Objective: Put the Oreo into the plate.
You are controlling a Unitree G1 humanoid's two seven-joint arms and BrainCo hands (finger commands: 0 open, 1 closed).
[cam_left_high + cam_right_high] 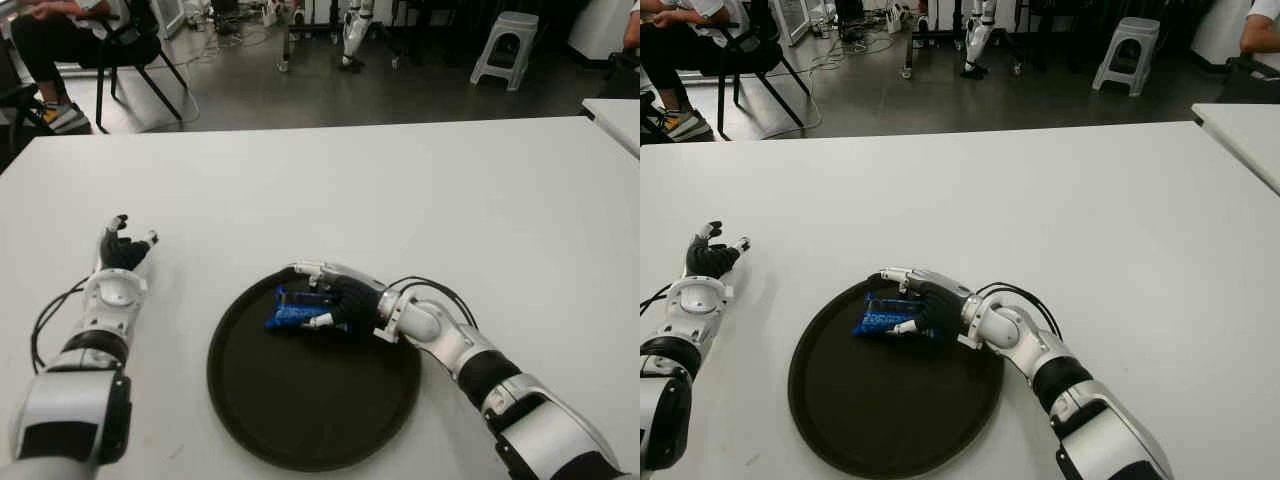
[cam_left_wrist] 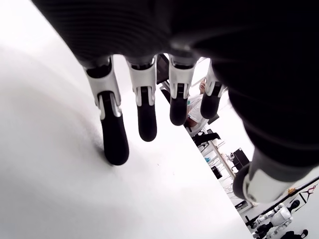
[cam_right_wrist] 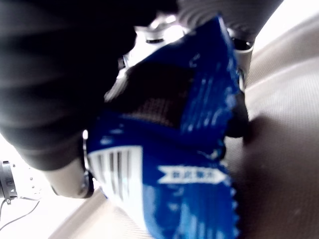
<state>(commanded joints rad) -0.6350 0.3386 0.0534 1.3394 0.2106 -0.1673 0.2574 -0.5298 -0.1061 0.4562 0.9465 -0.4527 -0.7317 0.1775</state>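
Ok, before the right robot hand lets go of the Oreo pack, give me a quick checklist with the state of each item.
1. Oreo pack held by right robot hand: ok, fingers wrap it.
2. Pack over the plate: ok, inside the far rim.
3. Pack touching the plate surface: cannot tell.
4. Plate bare under the pack: ok, nothing else lies in it.
5. Left robot hand out of the way: ok, open, on the table left of the plate.
6. Plate fully on the table: ok.
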